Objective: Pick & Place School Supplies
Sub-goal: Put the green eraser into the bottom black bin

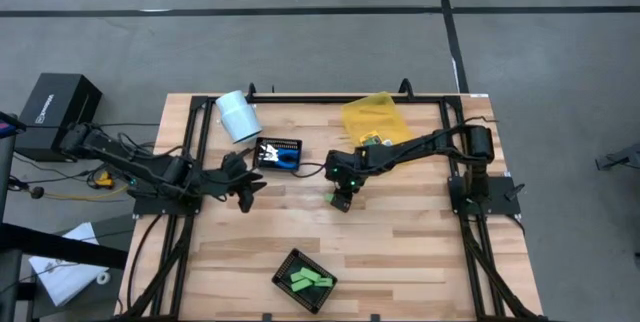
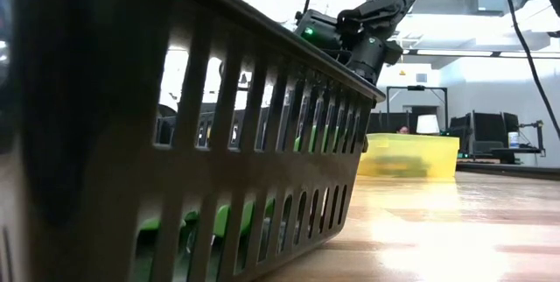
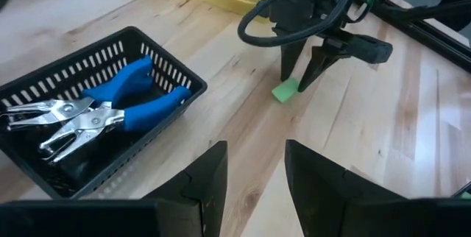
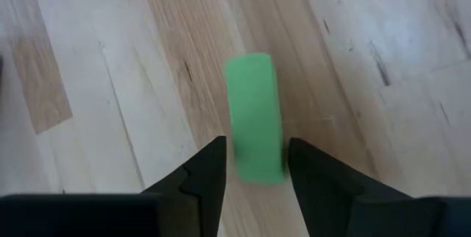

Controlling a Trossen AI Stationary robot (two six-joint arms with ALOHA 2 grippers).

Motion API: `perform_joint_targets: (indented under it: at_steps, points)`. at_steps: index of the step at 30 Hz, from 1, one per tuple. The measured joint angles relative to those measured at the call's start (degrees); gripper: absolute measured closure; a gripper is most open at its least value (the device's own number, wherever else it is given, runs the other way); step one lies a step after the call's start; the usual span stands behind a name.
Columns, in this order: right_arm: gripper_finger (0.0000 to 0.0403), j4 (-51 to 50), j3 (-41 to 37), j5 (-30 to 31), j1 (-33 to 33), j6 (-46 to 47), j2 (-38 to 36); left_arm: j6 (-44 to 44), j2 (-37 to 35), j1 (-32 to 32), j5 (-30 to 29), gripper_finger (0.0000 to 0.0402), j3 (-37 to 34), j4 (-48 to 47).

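A light-green oblong piece (image 4: 254,115) lies flat on the wooden table near its middle (image 1: 330,198). My right gripper (image 4: 256,167) is open and low over it, one finger on each side of the piece's near end; the left wrist view shows this too (image 3: 285,90). My left gripper (image 3: 254,171) hovers open with nothing between its fingers, left of centre (image 1: 245,187), beside a black tray (image 3: 173,75) holding two blue-handled tools (image 3: 140,93). A second black tray (image 1: 305,282) near the front edge holds several green pieces. My right gripper's fingers (image 4: 210,171) stand on either side of the green piece's near end (image 4: 257,163), coming from above at a slant and lying along the piece. The piece rests flat on the table. I cannot tell whether the fingers touch it.
A yellow translucent bin (image 1: 372,117) sits at the back of the table, right of centre. A pale cylinder (image 1: 238,115) lies at the back left. The front tray's slotted wall (image 2: 219,186) fills the low view. Bare wood shows at the table's front right.
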Motion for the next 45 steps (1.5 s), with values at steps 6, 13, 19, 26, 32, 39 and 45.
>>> perform_joint_targets:
  at_steps: [6,13,19,26,32,39,45]
  points:
    - [0.0264,2.4,0.5,-3.1,0.4,1.3,3.8,-1.3,0.0,0.0,3.6,0.027,-1.9,2.2]
    - [0.028,5.5,1.8,-4.2,0.2,2.1,5.4,-2.4,0.0,-0.2,4.6,0.027,-3.3,3.2]
    - [0.0308,6.0,2.2,-6.3,-0.8,3.6,6.6,-2.6,0.0,-0.2,4.6,0.027,-3.3,3.6]
    - [0.0396,7.0,2.1,-7.3,-1.3,1.3,6.8,-2.5,0.0,-0.2,4.4,0.027,-3.3,3.7]
    - [0.0401,9.6,1.9,-9.2,-3.0,3.1,6.9,-2.3,0.0,-0.2,4.4,0.027,-3.3,3.7]
    - [0.0402,9.2,4.0,-10.5,-4.0,3.8,6.6,-2.1,0.0,-0.2,2.3,0.027,-3.3,3.7]
    - [0.04,6.5,8.2,-9.1,-4.0,1.7,5.7,-2.1,0.0,-0.2,1.2,0.027,-3.3,3.8]
